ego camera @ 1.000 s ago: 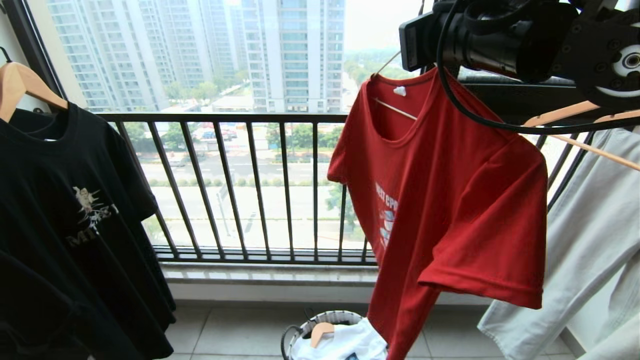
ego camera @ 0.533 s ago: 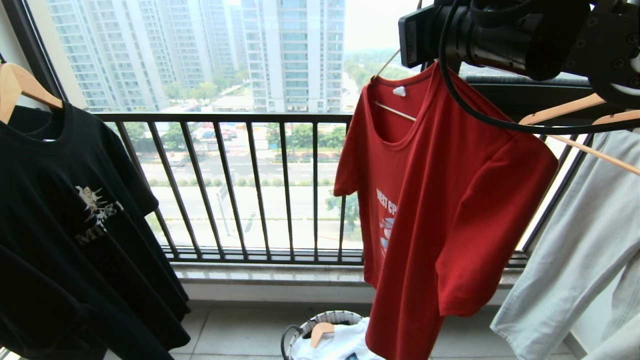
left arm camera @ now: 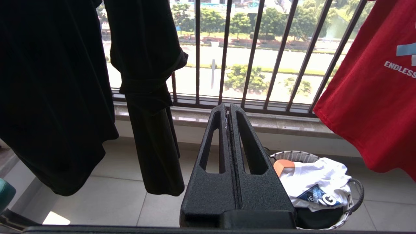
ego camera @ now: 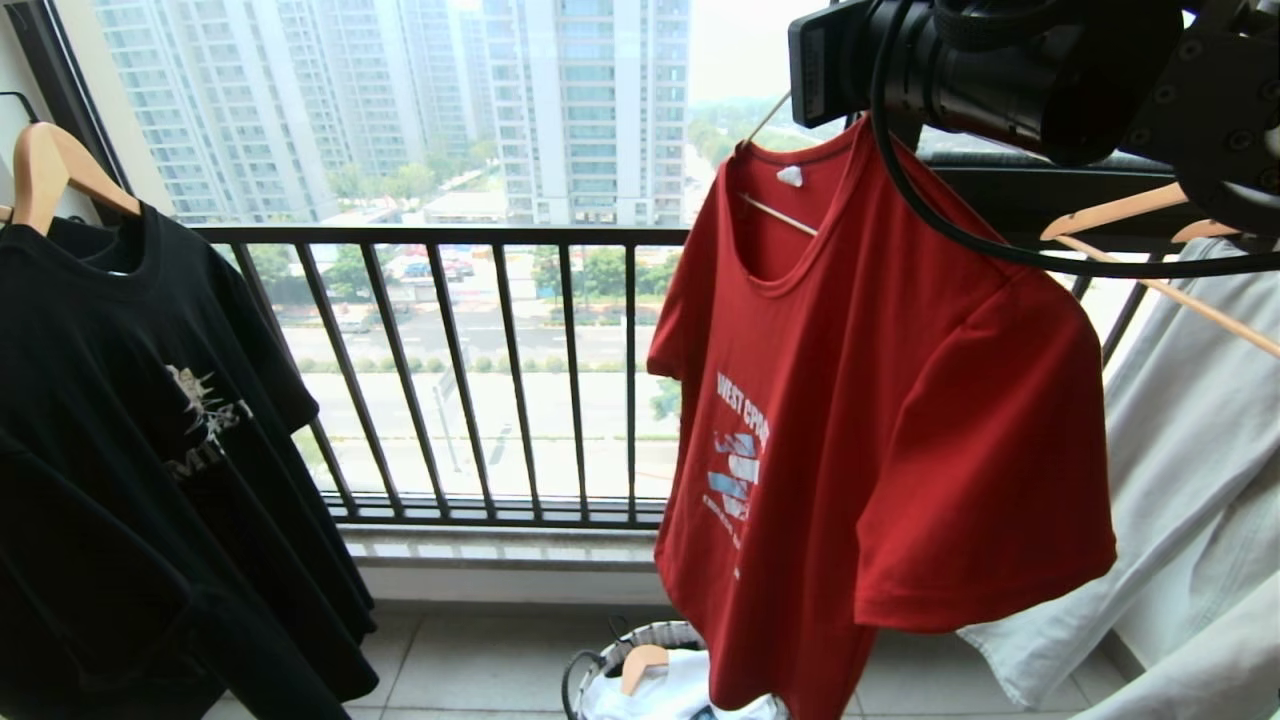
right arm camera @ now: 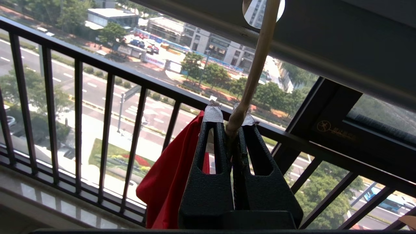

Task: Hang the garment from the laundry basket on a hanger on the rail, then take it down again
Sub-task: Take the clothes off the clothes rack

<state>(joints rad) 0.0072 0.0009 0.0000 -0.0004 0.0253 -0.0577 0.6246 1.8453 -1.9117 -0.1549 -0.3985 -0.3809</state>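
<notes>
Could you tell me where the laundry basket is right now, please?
The laundry basket stands on the floor at the bottom centre of the head view, below the red T-shirt's hem.

The left gripper is sitting with its jaws pressed together, holding nothing, pointing toward the balcony railing. Just beyond it, the laundry basket is standing on the tiled floor, carrying a white printed cloth. The black T-shirt is hanging on one side, and the red garment is hanging on the other.
</notes>
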